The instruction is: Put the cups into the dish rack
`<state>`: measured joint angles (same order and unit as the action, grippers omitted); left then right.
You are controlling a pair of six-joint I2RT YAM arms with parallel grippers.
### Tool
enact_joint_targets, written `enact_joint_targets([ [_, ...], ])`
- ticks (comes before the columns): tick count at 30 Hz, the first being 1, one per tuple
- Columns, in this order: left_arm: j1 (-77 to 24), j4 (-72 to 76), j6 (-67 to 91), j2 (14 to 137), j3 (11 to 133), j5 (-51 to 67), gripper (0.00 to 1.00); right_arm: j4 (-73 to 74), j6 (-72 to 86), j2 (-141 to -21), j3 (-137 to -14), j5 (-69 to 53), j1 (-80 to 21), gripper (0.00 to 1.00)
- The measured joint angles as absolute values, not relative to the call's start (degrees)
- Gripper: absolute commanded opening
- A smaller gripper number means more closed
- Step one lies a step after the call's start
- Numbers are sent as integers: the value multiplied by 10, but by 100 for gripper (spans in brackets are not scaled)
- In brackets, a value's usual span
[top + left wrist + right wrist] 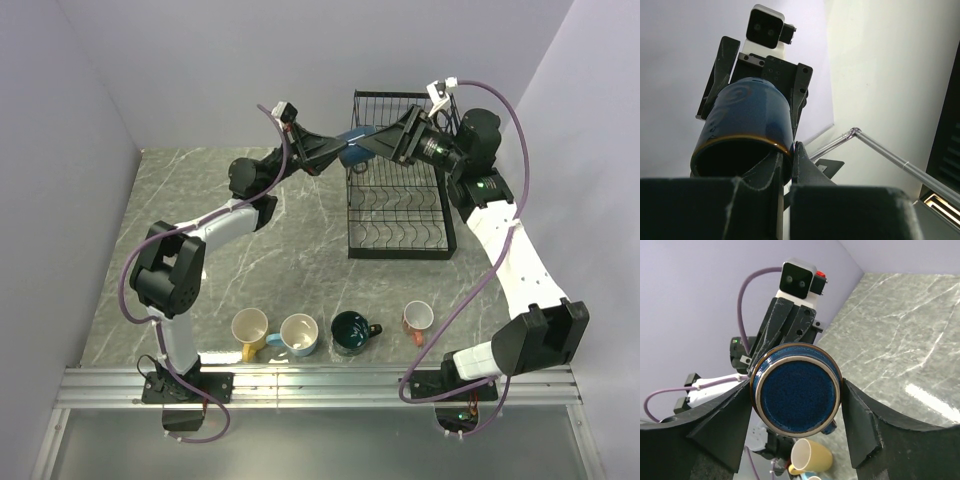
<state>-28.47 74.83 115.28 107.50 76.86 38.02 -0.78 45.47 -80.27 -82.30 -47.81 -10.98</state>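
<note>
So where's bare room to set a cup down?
Free: table between left arm and dish rack; the rack's lower tray looks bare. Crowded: near edge, with yellow mug, light blue mug, teal mug and orange-pink mug; navy mug held at the rack's back-left.

Soft, even light fills the overhead view. The left wrist view's pale wall (pixel 880 75) is washed out, its near black gripper fingers (pixel 700 210) blurred. Glare streaks the grey marble tabletop (pixel 930 397).

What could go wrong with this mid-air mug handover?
1. The left claw pinches the navy mug only by its rim; if it lets go before the right claw grips firmly, the mug could drop.
2. Both arms crowd the dish rack near its upper basket and could knock it.
</note>
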Motion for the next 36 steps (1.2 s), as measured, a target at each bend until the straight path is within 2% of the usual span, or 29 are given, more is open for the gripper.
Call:
enact_joint_targets([
  [4, -286, 753, 1154, 1075, 769, 372, 1, -22, 467, -806, -823, -480, -110, 36],
  [5, -286, 754, 1154, 1075, 769, 371, 1, -24, 469, -808, -823, -481, -110, 24],
  [6, -286, 754, 1154, 1075, 769, 369, 3, -25, 469, -808, -823, -482, -110, 19],
  [7, -286, 754, 1154, 1075, 768, 369, 9, -25, 470, -809, -823, -484, -109, 14],
  [8, -286, 754, 1154, 1075, 767, 368, 12, -25, 471, -809, -823, -484, -109, 2],
  [11, -286, 766, 1152, 1073, 746, 358, 19, -16, 469, -810, -823, -486, -109, 0],
  [15, -286, 779, 1158, 1066, 698, 350, 21, 15, 460, -816, -823, -488, -110, 0],
  [18, -282, 783, 1158, 1063, 677, 351, 26, 35, 453, -820, -823, -487, -110, 0],
  [23, -272, 783, 1158, 1061, 655, 351, 27, 42, 451, -820, -823, -493, -93, 0],
  [28, -258, 763, 1156, 1062, 635, 353, 39, 27, 460, -820, -834, -499, -72, 0],
  [30, -254, 757, 1156, 1063, 634, 354, 38, 28, 459, -820, -843, -498, -66, 0],
  [31, -253, 756, 1156, 1063, 633, 356, 33, 29, 457, -820, -849, -498, -63, 0],
  [32, -252, 756, 1156, 1063, 631, 358, 33, 36, 452, -820, -857, -496, -60, 0],
  [36, -242, 755, 1154, 1059, 601, 371, 36, 110, 415, -843, -949, -472, -43, 0],
])
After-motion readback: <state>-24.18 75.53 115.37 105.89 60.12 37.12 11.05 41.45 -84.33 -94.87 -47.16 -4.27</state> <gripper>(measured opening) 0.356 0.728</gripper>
